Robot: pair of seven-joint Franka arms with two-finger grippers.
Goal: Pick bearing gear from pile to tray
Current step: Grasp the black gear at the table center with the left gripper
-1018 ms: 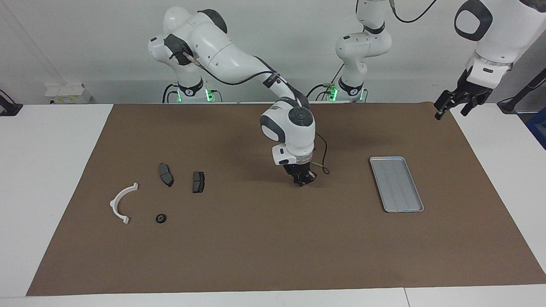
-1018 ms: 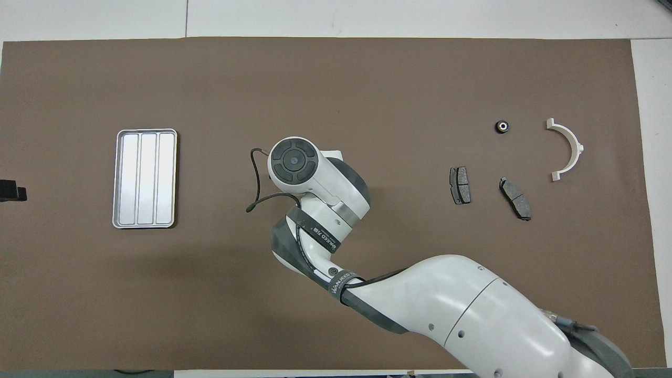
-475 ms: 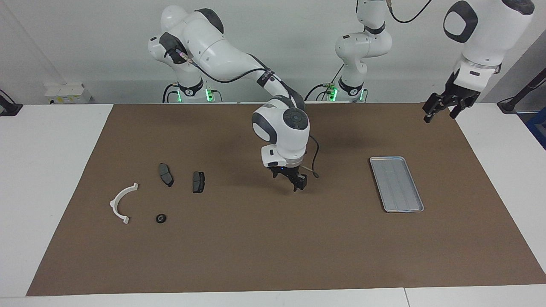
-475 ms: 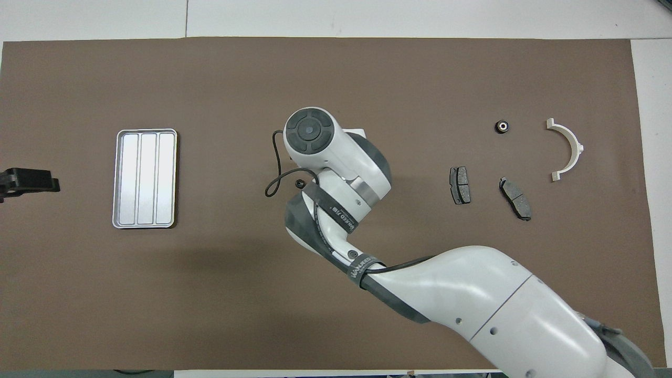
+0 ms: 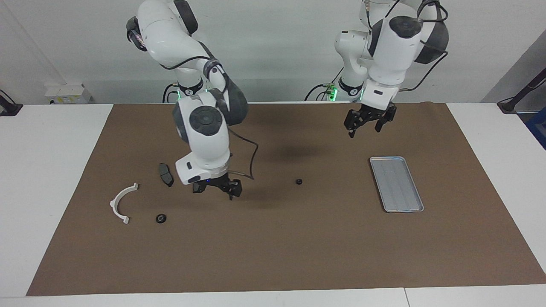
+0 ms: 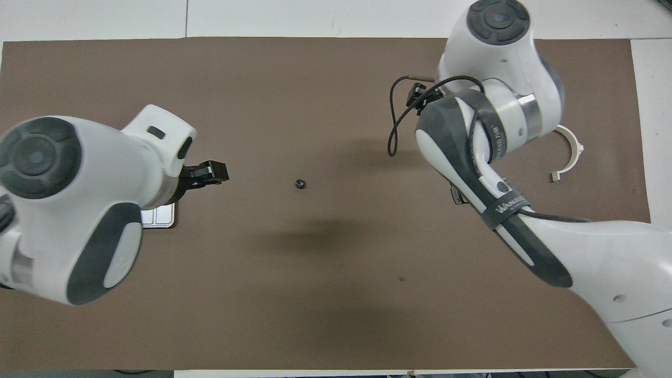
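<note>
1. Bearing gear lies alone on the brown mat, between the pile and the tray, touched by neither gripper.
2. Right gripper hangs well above the mat by the brake pad, jaws spread and empty.
3. Left gripper hovers high near the tray, jaws spread and empty.
4. White bracket and a black round piece lie toward the right arm's end of the table.
</note>
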